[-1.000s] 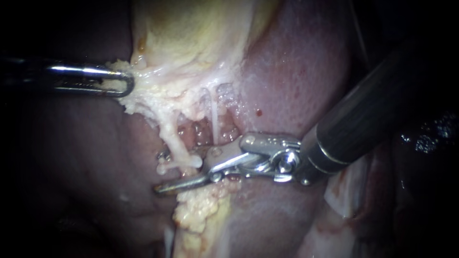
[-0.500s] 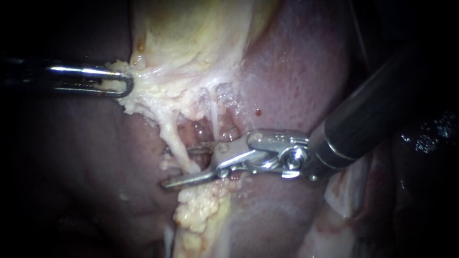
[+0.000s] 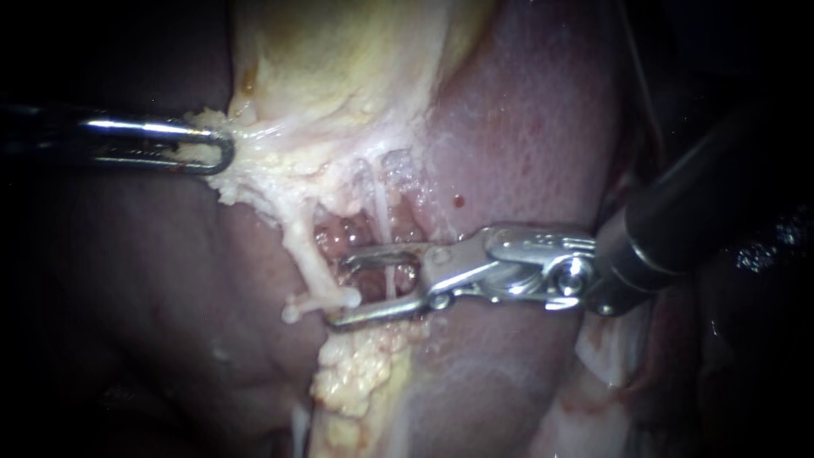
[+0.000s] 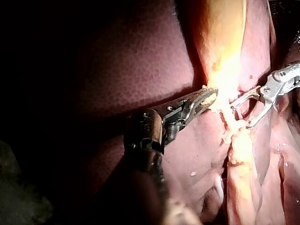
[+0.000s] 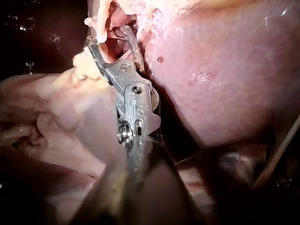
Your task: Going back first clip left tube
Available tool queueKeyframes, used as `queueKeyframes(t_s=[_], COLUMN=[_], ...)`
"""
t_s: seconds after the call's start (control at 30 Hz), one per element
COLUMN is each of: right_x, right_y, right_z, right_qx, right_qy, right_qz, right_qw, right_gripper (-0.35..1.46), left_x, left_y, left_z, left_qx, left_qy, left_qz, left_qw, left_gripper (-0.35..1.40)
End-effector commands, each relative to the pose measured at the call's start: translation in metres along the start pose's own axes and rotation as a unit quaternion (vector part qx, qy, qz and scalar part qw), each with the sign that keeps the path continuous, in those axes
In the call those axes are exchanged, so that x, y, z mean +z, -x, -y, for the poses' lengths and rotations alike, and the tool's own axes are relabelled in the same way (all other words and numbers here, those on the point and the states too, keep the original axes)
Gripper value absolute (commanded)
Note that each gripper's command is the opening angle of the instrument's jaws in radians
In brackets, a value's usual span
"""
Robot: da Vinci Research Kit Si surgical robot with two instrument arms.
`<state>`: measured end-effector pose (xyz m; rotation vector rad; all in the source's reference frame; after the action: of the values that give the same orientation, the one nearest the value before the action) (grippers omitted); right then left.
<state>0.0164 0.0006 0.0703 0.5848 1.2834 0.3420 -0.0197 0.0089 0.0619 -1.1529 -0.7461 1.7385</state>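
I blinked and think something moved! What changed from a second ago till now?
The right instrument slid back to the right, the way its shaft comes in, jaws open all along. Its tips, once past the thick pale tube, now lie beside it, and a thin strand runs between the jaws, ungripped. The left instrument stayed put, shut on pale tissue.

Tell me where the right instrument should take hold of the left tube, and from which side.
Probably its bare middle stretch: the left tube hangs taut and free there, below the fatty tissue held by the left instrument. Come from the view's right, where the right instrument lies with jaws open, one jaw either side, crosswise to the tube.
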Motion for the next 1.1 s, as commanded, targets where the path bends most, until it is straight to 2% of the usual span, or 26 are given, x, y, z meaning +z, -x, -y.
queueKeyframes(t_s=[0.03, 0.13, 0.3, 0.43, 0.63, 0.77, 0.9, 1.1], right_x=[-0.0009, -0.0041, -0.0089, -0.0110, -0.0131, -0.0134, -0.0134, -0.0134], right_y=[-0.0003, -0.0013, -0.0025, -0.0030, -0.0032, -0.0030, -0.0030, -0.0030], right_z=[0.0002, 0.0009, 0.0030, 0.0042, 0.0041, 0.0041, 0.0041, 0.0041], right_qx=[-0.015, -0.041, -0.086, -0.092, -0.096, -0.096, -0.096, -0.096], right_qy=[-0.002, -0.007, 0.021, 0.043, 0.041, 0.040, 0.037, 0.037], right_qz=[-0.001, -0.002, -0.005, -0.005, -0.005, -0.005, -0.005, -0.005], right_qw=[0.9999, 0.9991, 0.9961, 0.9948, 0.9945, 0.9945, 0.9946, 0.9946], right_gripper=[0.50, 0.50, 0.50, 0.50, 0.50, 0.50, 0.50, 0.50], left_x=[0.0000, -0.0001, -0.0001, -0.0001, 0.0000, 0.0002, 0.0020, 0.0067], left_y=[0.0000, 0.0000, 0.0001, 0.0001, 0.0001, 0.0002, 0.0014, 0.0034], left_z=[0.0000, 0.0000, 0.0000, 0.0000, -0.0001, -0.0001, -0.0001, 0.0007], left_qx=[0.000, 0.000, 0.000, 0.000, 0.000, 0.000, 0.004, 0.012], left_qy=[0.000, 0.000, 0.000, 0.000, 0.000, -0.001, -0.001, 0.002], left_qz=[0.000, 0.000, 0.000, 0.000, 0.000, 0.000, 0.006, 0.020], left_qw=[1.0000, 1.0000, 1.0000, 1.0000, 1.0000, 1.0000, 1.0000, 0.9997], left_gripper=[-0.35, -0.35, -0.35, -0.35, -0.35, -0.35, -0.35, -0.35])
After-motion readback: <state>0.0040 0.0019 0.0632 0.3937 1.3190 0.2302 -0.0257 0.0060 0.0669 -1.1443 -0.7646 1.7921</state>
